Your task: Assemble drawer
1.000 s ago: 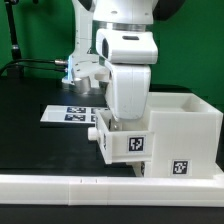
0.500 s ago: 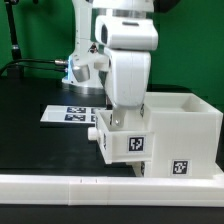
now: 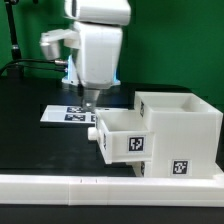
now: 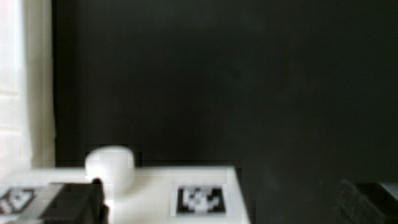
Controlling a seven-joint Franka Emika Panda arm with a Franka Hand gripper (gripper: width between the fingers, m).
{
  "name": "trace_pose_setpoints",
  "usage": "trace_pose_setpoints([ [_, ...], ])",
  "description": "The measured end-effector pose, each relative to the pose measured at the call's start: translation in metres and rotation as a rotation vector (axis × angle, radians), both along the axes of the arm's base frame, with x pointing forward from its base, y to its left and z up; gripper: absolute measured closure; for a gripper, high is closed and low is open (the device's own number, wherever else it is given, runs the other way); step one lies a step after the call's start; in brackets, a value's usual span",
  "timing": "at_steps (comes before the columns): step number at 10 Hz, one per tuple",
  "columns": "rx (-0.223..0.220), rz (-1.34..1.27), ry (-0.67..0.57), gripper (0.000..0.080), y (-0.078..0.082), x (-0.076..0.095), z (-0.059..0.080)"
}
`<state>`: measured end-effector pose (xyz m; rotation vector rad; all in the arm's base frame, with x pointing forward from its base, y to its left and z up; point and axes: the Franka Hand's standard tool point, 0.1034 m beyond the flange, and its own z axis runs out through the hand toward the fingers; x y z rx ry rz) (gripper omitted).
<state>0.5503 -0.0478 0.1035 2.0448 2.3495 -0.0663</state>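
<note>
Exterior view, read from its left to its right. A black table (image 3: 40, 150) fills the near ground, with a green backdrop (image 3: 30, 30) behind it. The arm (image 3: 100, 45) hangs over the middle of the scene, its white wrist housing hiding most of what lies directly behind. Below it the gripper (image 3: 91, 97) points down at the marker board (image 3: 68, 113), which lies flat on the table; the fingertips are small and dark against the tags, so whether they touch the board cannot be told. They hold nothing, and the exterior view does not settle their spacing.

Right of the gripper stands the drawer (image 3: 180, 135): a large open housing with a knobbed tray (image 3: 125, 138) projecting from its face toward the exterior view's left, the knob (image 3: 93, 131) at the tray's outer end. The tray lies just beside the gripper but apart from it, between the gripper and the housing. A long low white rail (image 3: 110, 186) runs across the whole front edge (it hides the foot of the housing).

Wrist view. The two dark fingers (image 4: 71, 202) sit at opposite edges of the picture, spread wide with nothing between them. Between them lie bare black table, the knob (image 4: 111, 162) and a tagged white surface.
</note>
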Motion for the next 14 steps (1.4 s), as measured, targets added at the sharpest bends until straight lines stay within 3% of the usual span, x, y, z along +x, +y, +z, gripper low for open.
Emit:
trace_pose_setpoints([
  [4, 0.027, 0.003, 0.009, 0.0150, -0.008, -0.003, -0.005],
  [5, 0.090, 0.019, 0.029, 0.0150, -0.015, -0.003, -0.013],
  [8, 0.200, -0.013, 0.078, 0.0150, -0.029, 0.001, -0.028],
  [14, 0.195, -0.135, 0.108, 0.0150, 0.012, -0.005, -0.037],
])
